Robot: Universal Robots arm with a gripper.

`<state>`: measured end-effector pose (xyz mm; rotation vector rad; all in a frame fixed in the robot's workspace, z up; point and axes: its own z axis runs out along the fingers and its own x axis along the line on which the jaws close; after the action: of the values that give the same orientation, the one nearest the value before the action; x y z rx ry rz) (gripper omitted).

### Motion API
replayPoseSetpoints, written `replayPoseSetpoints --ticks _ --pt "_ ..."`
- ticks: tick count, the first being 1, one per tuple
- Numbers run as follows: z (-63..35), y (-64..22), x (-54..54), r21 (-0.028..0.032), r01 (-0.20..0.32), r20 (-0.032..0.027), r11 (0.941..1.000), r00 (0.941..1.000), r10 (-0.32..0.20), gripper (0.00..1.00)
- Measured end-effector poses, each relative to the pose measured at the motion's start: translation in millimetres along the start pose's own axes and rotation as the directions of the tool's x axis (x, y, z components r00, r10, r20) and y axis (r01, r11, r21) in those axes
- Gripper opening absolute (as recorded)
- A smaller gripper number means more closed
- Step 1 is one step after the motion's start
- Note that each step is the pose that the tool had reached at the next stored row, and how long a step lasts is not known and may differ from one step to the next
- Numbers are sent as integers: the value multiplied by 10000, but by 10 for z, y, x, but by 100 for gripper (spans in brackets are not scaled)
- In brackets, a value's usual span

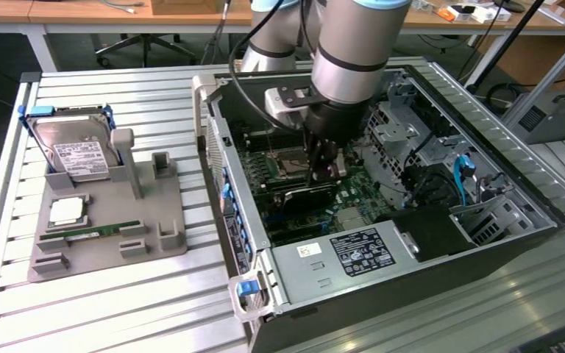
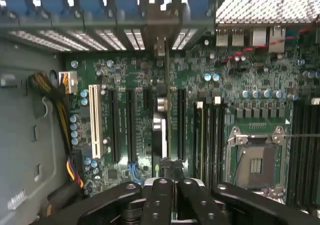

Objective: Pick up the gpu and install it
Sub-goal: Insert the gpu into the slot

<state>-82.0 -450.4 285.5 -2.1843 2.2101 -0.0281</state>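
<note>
Dark gpu [image 1: 307, 195], pinched edge-on by the fingers [image 2: 161, 195], hangs over the motherboard [image 2: 250, 95] slots, so installing now calls for exact slot alignment.

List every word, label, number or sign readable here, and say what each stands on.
No text is legible.
White label on the hard drive: print too small.
Black sticker on the power supply: print too small.
White sticker beside it: blurred.
Motherboard markings: too small.

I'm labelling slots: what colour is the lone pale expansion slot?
White expansion slot, clearest in the wrist view.
</note>
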Motion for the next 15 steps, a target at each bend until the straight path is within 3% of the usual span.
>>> replayPoseSetpoints --ticks 3,4,10,11,14,15 --pt "5 -131 -1 -153 -2 -2 9999 10000 2 11" --pt "8 -212 -2 -239 -3 -3 9997 10000 3 11" --pt "9 -233 -2 -269 -5 -4 9996 10000 5 11" --pt "11 -235 -3 -332 -3 -3 9994 10000 3 11" --pt "16 -236 -2 -630 -9 -10 9980 10000 8 11" --pt "16 -236 -2 -632 -9 -10 9980 10000 8 11"
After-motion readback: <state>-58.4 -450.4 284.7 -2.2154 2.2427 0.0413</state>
